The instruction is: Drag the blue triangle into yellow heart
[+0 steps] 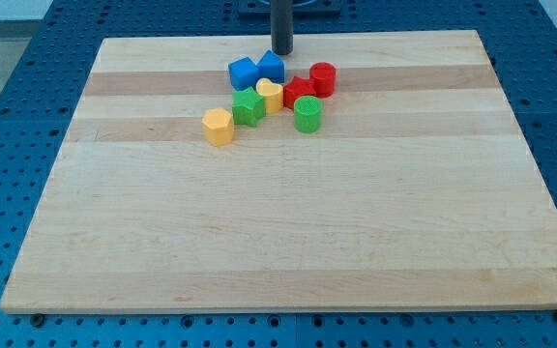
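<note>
The blue triangle (272,67) sits near the view's top centre of the wooden board (288,242), touching the yellow heart (271,95) just below it. My tip (282,52) is right above the blue triangle, at its top right edge, close to or touching it. A second blue block (243,72), cube-like, sits to the triangle's left.
A green star-like block (249,105), a yellow hexagon (219,126), a green cylinder (307,113), a red star-like block (299,91) and a red cylinder (322,78) cluster around the heart. A blue pegboard (8,116) surrounds the board.
</note>
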